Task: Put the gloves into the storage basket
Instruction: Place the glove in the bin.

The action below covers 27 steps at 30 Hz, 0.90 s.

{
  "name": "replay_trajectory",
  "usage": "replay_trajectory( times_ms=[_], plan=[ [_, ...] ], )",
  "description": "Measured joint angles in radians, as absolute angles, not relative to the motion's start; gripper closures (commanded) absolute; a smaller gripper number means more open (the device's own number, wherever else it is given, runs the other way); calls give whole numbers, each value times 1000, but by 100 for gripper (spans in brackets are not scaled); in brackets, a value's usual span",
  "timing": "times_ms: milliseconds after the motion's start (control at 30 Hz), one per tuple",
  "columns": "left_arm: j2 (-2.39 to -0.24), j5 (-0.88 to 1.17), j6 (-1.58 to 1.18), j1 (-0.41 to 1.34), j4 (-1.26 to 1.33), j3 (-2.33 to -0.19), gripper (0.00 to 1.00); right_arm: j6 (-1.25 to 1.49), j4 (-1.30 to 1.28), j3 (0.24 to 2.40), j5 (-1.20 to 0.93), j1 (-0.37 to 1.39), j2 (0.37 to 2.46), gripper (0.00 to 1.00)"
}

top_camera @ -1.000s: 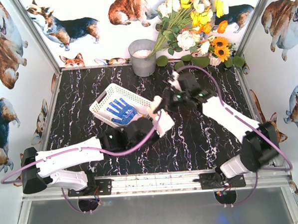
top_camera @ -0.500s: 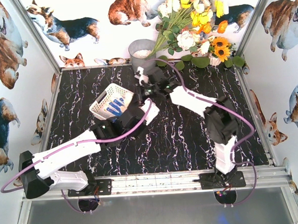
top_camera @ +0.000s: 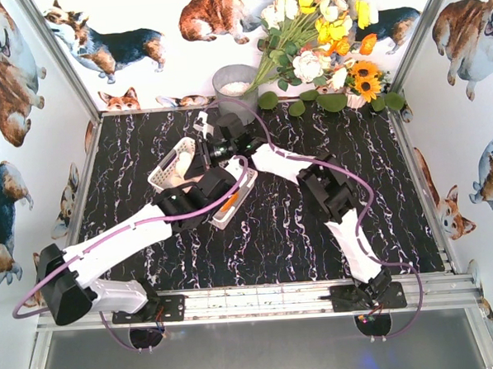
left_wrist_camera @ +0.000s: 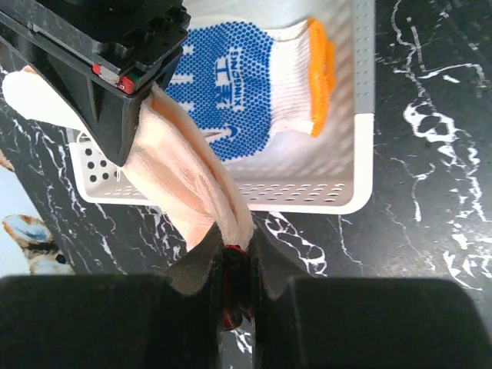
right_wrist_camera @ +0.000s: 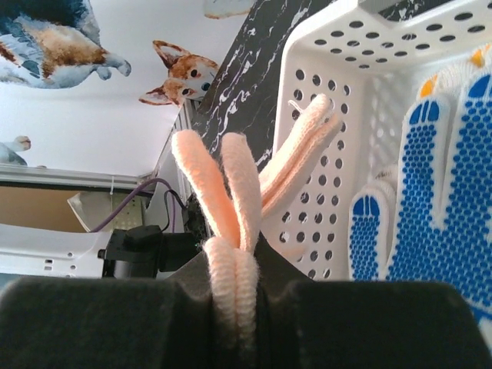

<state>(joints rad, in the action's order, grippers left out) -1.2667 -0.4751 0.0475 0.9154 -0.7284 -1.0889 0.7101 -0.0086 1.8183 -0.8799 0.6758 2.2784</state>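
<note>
The white lattice storage basket (top_camera: 164, 175) lies mid-table, mostly under both arms. A blue-and-white glove (left_wrist_camera: 244, 75) with an orange cuff lies flat inside it; it also shows in the right wrist view (right_wrist_camera: 442, 192). My left gripper (left_wrist_camera: 232, 247) is shut on one end of a cream glove (left_wrist_camera: 183, 183) just outside the basket's rim (left_wrist_camera: 307, 201). My right gripper (right_wrist_camera: 235, 286) is shut on the cream glove's fingers (right_wrist_camera: 231, 184) beside the basket's perforated wall (right_wrist_camera: 319, 146). In the top view the two grippers, left (top_camera: 216, 180) and right (top_camera: 203, 151), meet over the basket.
A grey metal bucket (top_camera: 236, 94) stands just behind the basket at the back wall. A bunch of artificial flowers (top_camera: 326, 40) fills the back right corner. The black marbled table (top_camera: 326, 131) is walled on three sides.
My right arm has swung left from mid-table to over the basket. My left arm has moved mostly left along with it. The arms now cover the blue glove in the top view.
</note>
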Motion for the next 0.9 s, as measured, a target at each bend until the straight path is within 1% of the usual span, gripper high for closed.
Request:
replay_trajectory(
  times_ms=[600, 900],
  plan=[
    [-1423, -540, 129, 849, -721, -1121, 100, 719, 34, 2079, -936, 681, 2521, 100],
    [-1477, -501, 140, 834, -696, -1122, 100, 670, -5, 2091, -928, 676, 2542, 100]
  ],
)
